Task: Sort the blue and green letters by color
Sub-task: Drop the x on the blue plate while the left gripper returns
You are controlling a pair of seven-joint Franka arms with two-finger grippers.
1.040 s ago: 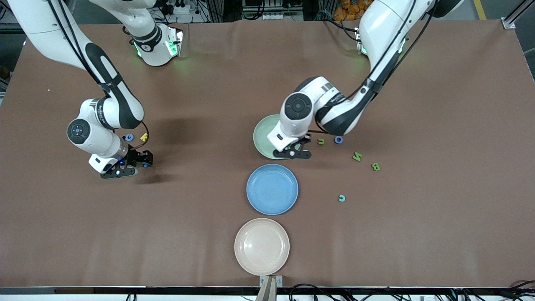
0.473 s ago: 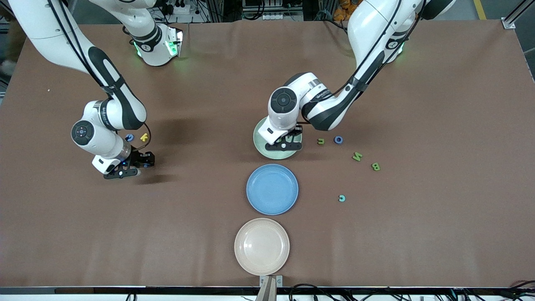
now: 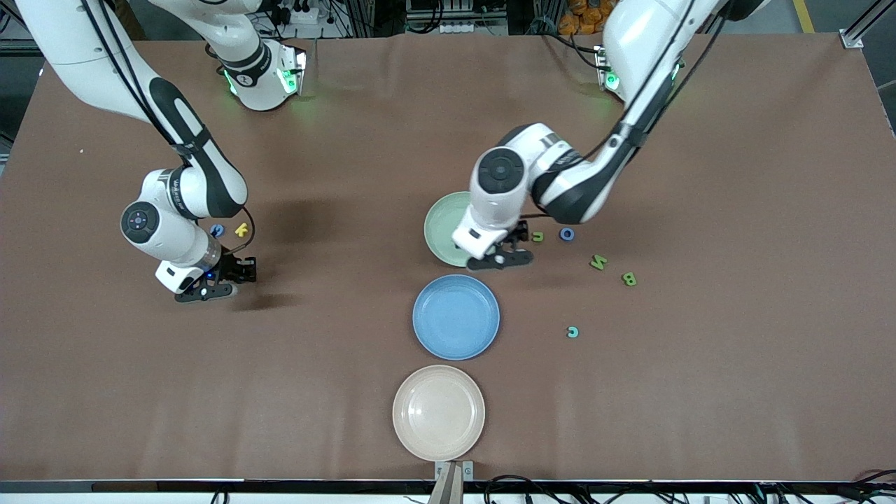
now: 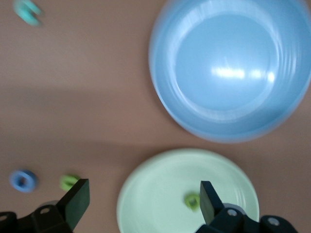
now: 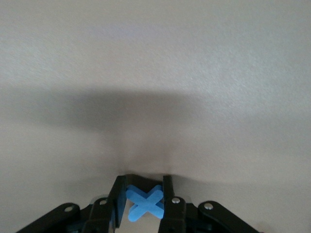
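Your right wrist view alone shows right gripper fingers clamping one blue X-shaped foam letter; left gripper fingers wide over the pale green plate holding one small green foam letter

— Where do the plates sit?
— In a row: farthest plate, middle plate, nearest plate. A small letter lies in the farthest.
— The rest?
— Loose letters lie toward the left arm's end; an X letter sits in the right gripper.

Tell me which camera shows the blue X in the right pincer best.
The right wrist view: the blue X sits clamped between the right pincer fingers, its shape plain. In the front view the pincer hides it. The left wrist view does not show it.
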